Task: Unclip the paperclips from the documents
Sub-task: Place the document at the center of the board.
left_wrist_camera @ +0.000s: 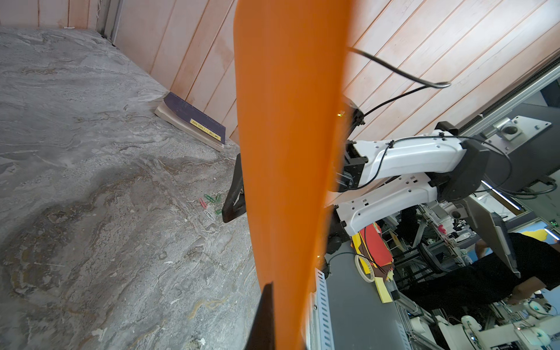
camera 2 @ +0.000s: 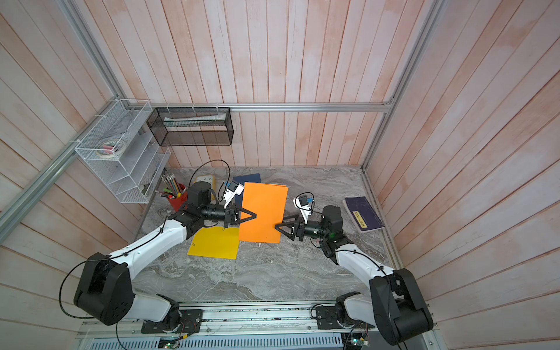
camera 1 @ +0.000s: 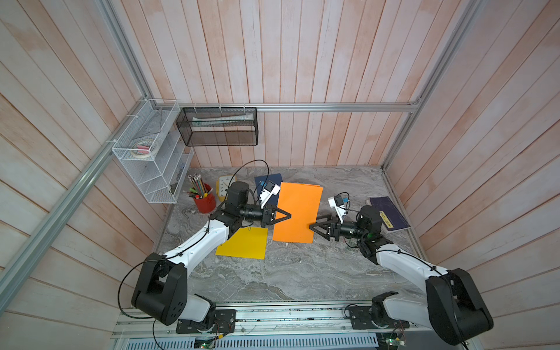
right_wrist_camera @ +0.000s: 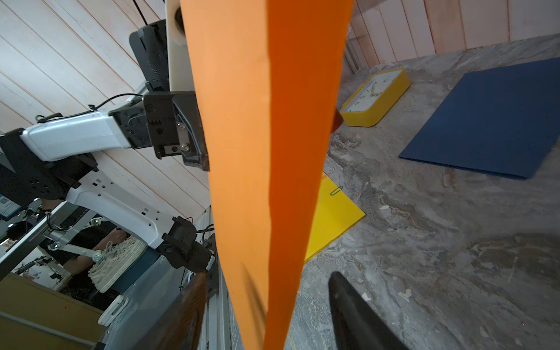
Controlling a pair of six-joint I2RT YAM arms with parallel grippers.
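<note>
The left gripper point(camera 1: 289, 215) is clenched on one long edge of the orange document point(camera 1: 298, 212), which is held up off the marble tabletop point(camera 1: 272, 278) and stretches from those jaws across to the right gripper point(camera 1: 311, 226). The right gripper's jaws stand apart with the opposite edge of the sheet between them; in the right wrist view one dark finger point(right_wrist_camera: 348, 303) shows a clear gap to the paper. The yellow document point(camera 1: 244, 244) lies flat on the tabletop just below the left jaws, with a green paperclip point(right_wrist_camera: 336, 191) on its edge. The dark blue document point(right_wrist_camera: 491, 121) lies flat beyond the left jaws, partly under the raised orange sheet in both top views. Loose paperclips point(left_wrist_camera: 210, 204), green, red and silvery, lie in a small cluster on the tabletop near the right gripper, on the wrist side of its jaws.
</note>
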